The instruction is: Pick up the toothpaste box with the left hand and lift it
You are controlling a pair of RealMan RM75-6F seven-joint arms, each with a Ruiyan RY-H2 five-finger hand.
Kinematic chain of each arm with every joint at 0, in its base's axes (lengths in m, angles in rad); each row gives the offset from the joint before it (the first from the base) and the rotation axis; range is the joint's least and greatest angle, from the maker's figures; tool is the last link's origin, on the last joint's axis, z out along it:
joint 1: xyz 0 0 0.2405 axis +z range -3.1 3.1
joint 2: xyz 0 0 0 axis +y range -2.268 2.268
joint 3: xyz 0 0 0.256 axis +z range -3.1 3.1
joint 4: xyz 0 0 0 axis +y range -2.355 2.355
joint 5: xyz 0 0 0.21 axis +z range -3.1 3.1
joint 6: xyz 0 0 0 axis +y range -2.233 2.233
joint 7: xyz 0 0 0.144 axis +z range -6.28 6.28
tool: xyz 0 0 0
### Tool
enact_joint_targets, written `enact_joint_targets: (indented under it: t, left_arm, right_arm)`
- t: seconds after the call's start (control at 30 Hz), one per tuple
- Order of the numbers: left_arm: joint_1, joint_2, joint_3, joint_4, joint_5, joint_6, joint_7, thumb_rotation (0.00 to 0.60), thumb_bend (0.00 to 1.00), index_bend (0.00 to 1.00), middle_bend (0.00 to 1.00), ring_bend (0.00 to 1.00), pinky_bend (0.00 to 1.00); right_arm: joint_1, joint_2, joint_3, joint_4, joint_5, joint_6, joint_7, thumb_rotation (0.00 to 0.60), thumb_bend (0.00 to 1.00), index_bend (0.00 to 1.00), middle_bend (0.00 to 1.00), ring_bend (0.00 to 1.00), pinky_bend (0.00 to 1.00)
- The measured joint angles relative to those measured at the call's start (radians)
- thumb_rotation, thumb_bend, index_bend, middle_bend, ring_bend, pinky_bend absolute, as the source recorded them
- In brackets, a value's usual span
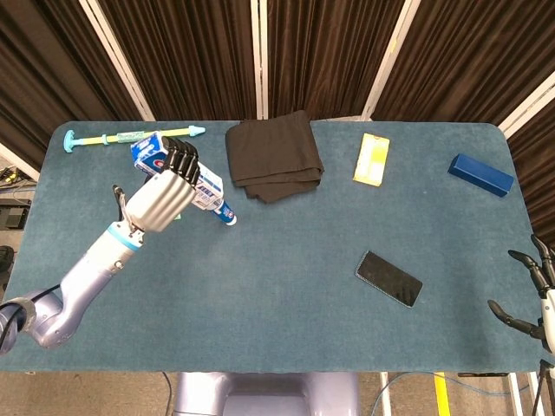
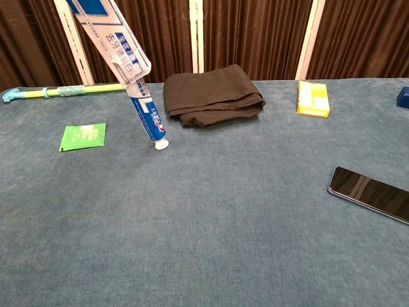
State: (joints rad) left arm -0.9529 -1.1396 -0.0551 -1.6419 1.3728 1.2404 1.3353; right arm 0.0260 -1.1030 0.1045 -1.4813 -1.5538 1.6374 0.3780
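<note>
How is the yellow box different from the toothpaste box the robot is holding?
The toothpaste box is blue and white; the yellow box is yellow. The toothpaste box is up in the air, tilted, gripped by the left hand; the yellow box lies flat on the table, untouched. A toothpaste tube pokes out of the toothpaste box's lower end; nothing pokes out of the yellow box. Both are small rectangular packages.

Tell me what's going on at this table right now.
The robot's left hand holds the toothpaste box tilted in the air above the table. The toothpaste tube is sliding out of the box's open lower end, its cap at or near the tabletop. The right hand rests idle at the table's right edge, fingers apart. A folded black cloth, a phone and a green packet lie untouched.
</note>
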Motion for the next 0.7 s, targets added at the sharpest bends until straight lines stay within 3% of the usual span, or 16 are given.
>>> enact_joint_targets:
  t: [0.37,0.7]
  left_arm:
    - [0.041,0.123,-0.085,-0.072,-0.005,0.052,-0.062,0.6,0.28,0.37,0.26,0.26,0.31]
    - [0.116,0.147,-0.075,-0.11,0.008,0.072,-0.147,0.6,0.28,0.37,0.25,0.26,0.31]
  right_arm:
    - [0.001,-0.001,-0.001,-0.002,-0.003,-0.001,-0.008,0.6,0.08,0.24,0.01,0.0,0.06]
    - [0.001,-0.005,-0.004,-0.007,-0.01,0.001,-0.025,0.6,0.08,0.24,0.01,0.0,0.06]
